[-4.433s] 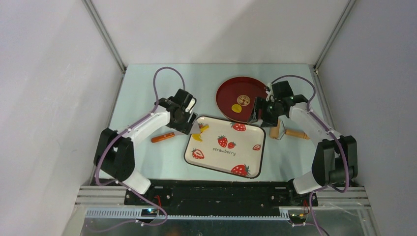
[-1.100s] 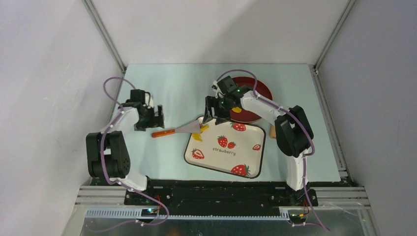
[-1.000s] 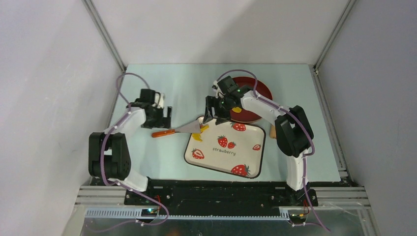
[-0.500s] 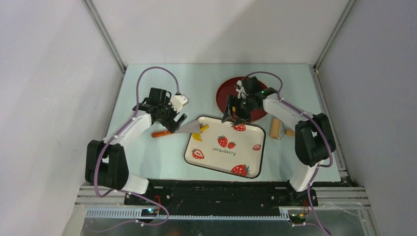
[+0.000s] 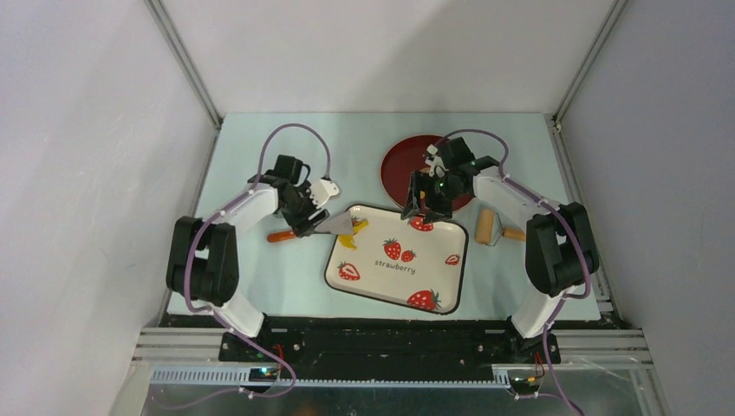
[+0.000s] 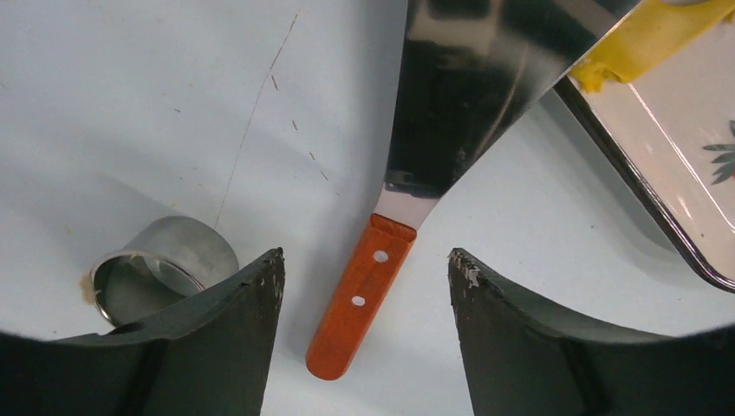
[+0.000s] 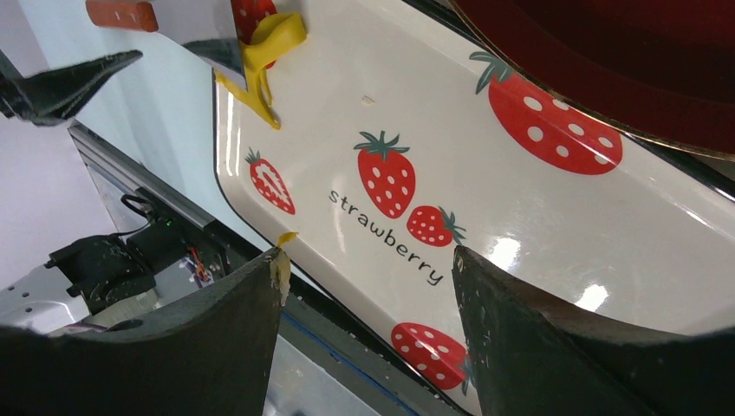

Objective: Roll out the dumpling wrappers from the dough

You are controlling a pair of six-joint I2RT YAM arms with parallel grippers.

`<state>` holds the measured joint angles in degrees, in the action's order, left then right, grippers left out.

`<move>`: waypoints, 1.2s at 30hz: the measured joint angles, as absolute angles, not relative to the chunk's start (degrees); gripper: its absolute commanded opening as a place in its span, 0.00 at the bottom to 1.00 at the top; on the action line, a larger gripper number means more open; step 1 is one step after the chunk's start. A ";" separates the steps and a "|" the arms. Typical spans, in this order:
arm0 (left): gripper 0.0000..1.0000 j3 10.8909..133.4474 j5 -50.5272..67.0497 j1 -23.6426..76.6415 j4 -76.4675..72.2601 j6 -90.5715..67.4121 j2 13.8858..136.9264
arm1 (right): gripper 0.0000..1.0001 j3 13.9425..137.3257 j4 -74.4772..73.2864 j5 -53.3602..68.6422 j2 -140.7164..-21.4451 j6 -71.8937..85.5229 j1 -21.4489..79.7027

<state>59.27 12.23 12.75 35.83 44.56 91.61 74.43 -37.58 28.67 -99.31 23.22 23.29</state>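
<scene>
- While the left gripper (image 6: 364, 253) hangs low over the scraper (image 6: 433, 113), its jaws stand apart, one on each side of the orange handle (image 6: 357, 303). Bare table (image 5: 364, 139) shows between the handle and each finger, so nothing is clamped.
- The scraper lies with its handle on the pale table and its blade on the tray's rim. In the left wrist view its handle points to the lower middle of the frame and its steel blade widens toward the top.
- The dough (image 6: 646, 35), a bright yellow strip, sits at the upper right of the left wrist view, on the rim of the strawberry tray (image 5: 386, 286) and touching the blade's far edge. From above it lies at the tray's upper left corner.
- A metal ring cutter (image 6: 152, 269) stands at the lower left of the left wrist view, partly behind one finger and apart from the handle.
- The right gripper (image 7: 367, 251) hovers above the tray with its jaws apart and nothing between them. The printed strawberries and the word "strawberry" show through the gap.
- A yellow crumb (image 7: 282, 237) clings to the tip of the finger on the left of the right wrist view.
- The red plate (image 7: 624, 61) fills the upper right of that view, just beside the tray's far rim.
- A wooden rolling pin (image 5: 489, 227) lies on the table to the right of the tray, near its upper right corner.
</scene>
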 measured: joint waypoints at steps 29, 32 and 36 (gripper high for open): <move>0.05 66.08 3.36 15.79 42.48 45.60 103.59 | 0.74 71.68 -37.78 32.69 -99.31 20.71 17.80; 0.00 66.11 3.33 15.79 42.59 45.82 103.59 | 0.74 71.68 -37.76 32.86 -99.31 20.71 17.76; 0.00 66.08 3.62 15.79 42.57 46.61 103.59 | 0.74 71.68 -37.76 32.84 -99.31 20.71 17.76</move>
<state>66.08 3.62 15.79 42.57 46.61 103.59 71.68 -37.76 32.84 -99.31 20.71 17.76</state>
